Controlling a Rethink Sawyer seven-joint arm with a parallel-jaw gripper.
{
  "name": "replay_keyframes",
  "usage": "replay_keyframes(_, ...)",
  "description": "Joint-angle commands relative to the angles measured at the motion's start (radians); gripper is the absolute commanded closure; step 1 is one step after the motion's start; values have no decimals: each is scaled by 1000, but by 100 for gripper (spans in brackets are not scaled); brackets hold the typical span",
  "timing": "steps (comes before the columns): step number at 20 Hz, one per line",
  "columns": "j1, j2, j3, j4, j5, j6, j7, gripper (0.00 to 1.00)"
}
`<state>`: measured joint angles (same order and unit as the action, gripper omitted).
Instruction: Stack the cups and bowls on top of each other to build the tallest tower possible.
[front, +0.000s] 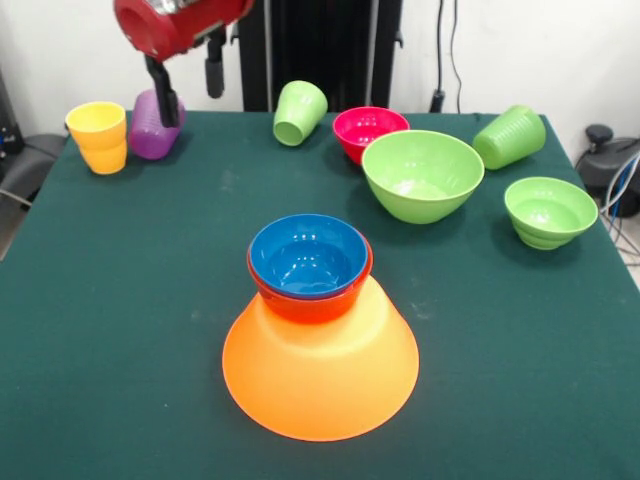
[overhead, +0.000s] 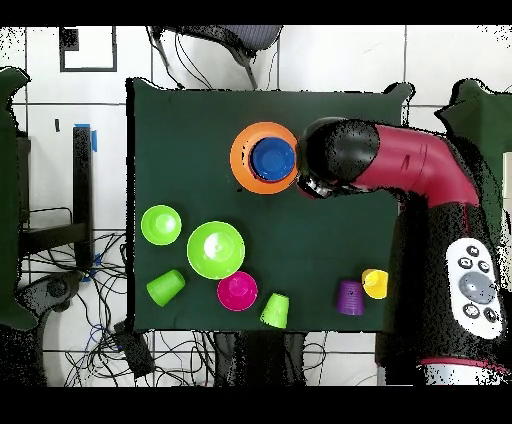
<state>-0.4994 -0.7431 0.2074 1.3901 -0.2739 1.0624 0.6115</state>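
Note:
The tower stands in the middle of the table: a huge orange bowl turned upside down, a red-orange bowl on it, and a blue bowl nested inside that. My gripper hangs high above the table, open, with nothing between its black fingers. In the overhead view the arm's red and black head hides the gripper, just beside the tower. A purple cup and a yellow cup sit side by side at the table's edge.
A light green cup lies tilted beside the pink bowl. Along from them are the large light green bowl, another green cup on its side, and a small green bowl.

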Motion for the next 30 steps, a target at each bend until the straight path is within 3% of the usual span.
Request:
replay_keyframes(1,6,46,90,186,11,-151,79,0)
replay_keyframes(10,-8,87,111,241,94,-283,145,0)
replay_keyframes(13,-8,50,125,292,166,-261,169,0)
replay_keyframes(17,-15,-55,165,426,271,-310,188,0)
replay_keyframes(21,2,-98,171,518,300,-400,199,0)
replay_keyframes(26,44,-96,131,575,320,-506,280,0)
replay_keyframes(30,38,-78,123,618,345,-598,307,0)
